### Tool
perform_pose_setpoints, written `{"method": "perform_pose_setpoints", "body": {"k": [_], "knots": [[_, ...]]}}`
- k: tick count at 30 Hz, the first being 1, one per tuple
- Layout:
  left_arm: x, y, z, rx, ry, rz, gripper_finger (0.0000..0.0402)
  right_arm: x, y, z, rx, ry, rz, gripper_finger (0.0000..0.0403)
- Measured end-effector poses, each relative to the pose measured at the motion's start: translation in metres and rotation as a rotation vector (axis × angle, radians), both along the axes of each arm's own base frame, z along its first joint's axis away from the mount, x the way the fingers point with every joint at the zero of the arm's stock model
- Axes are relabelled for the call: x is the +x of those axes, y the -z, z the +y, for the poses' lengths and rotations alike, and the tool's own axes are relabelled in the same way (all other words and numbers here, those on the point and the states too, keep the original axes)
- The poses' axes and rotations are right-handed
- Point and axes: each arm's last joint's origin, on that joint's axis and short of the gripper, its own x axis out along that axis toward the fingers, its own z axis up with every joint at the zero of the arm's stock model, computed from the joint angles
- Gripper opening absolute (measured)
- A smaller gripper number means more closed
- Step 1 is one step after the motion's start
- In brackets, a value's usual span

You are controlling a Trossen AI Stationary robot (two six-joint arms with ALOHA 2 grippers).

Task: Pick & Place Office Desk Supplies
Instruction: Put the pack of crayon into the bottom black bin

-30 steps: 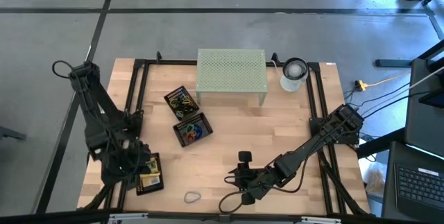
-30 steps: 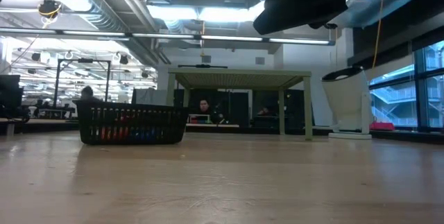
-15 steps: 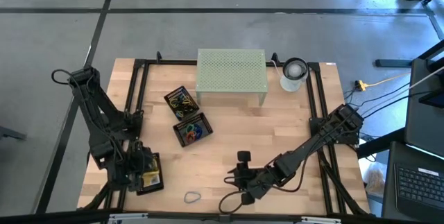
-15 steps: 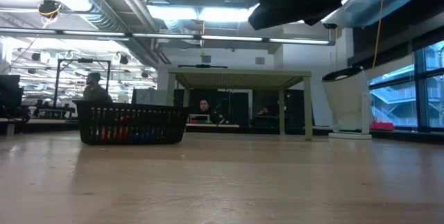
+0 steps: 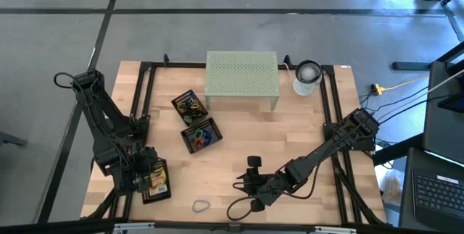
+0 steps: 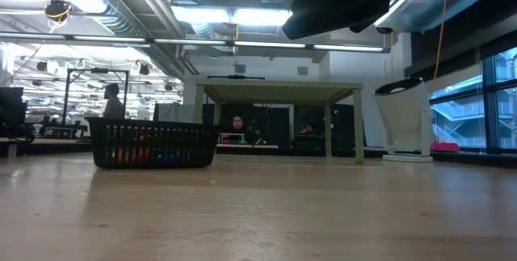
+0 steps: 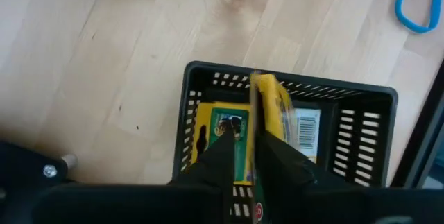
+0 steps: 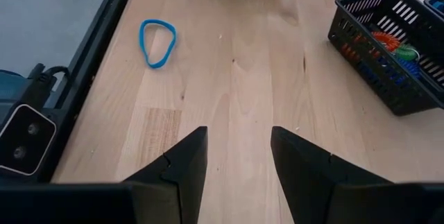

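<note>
A black mesh tray (image 7: pixel 361 141) stands at the table's near left corner, with one yellow-green crayon box (image 7: pixel 223 137) lying flat inside it. My left gripper (image 7: pixel 253 165) points steeply down into this tray (image 5: pixel 161 190), just opening around a second yellow crayon box (image 7: pixel 272 109) that stands on edge. My right gripper (image 8: pixel 236 158) hovers open over bare wood near the table's front middle (image 5: pixel 243 187), touching nothing. A blue rubber-band loop (image 8: pixel 158 41) lies flat on the wood ahead of it (image 5: pixel 201 206). My left gripper has the yellow crayon box's upper narrow edge (image 7: pixel 257 130) between its two fingers, which come from above and point down. The box stands on edge, tilted, inside the tray beside the flat box. The fingers themselves hide the exact spot of contact.
Two more black mesh trays (image 5: pixel 188 103) (image 5: pixel 201 134) with coloured bands sit left of centre; one shows in the right wrist view (image 8: pixel 395 44). A pale green perforated riser (image 5: pixel 241 74) and a white cylinder (image 5: pixel 307 76) stand at the far edge. Black frame rails (image 5: pixel 141 103) run along both sides.
My left gripper has sunk toward the near-left tray and tipped more steeply downward, bringing the yellow crayon box down into the tray.
</note>
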Motion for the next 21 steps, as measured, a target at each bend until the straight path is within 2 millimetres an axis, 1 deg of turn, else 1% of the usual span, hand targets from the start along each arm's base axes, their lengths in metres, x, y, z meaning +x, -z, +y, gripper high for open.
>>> {"method": "perform_pose_setpoints", "body": {"k": [3, 6, 11, 15, 18, 21], "knots": [[-0.001, 0.000, 0.003, 0.027, 0.006, 0.018, 0.0077, 0.000, 0.000, 0.000, 0.000, 0.000, 0.000, 0.0164], [-0.005, 0.001, 0.010, 0.099, 0.000, 0.060, 0.0094, 0.000, 0.000, 0.000, 0.000, 0.000, 0.000, 0.0164], [-0.011, 0.001, 0.021, 0.190, -0.097, 0.114, 0.0110, 0.000, 0.000, 0.000, 0.000, 0.001, 0.000, 0.0164], [-0.010, 0.002, 0.017, 0.110, -0.170, 0.115, 0.0113, 0.000, 0.000, 0.000, 0.001, 0.000, 0.000, 0.0164], [-0.008, 0.002, 0.011, 0.040, -0.135, 0.131, 0.0114, 0.000, 0.000, 0.000, 0.001, -0.001, 0.001, 0.0164], [-0.008, 0.002, 0.011, 0.046, -0.123, 0.138, 0.0114, 0.000, 0.000, 0.000, 0.001, 0.000, 0.001, 0.0164]]}}
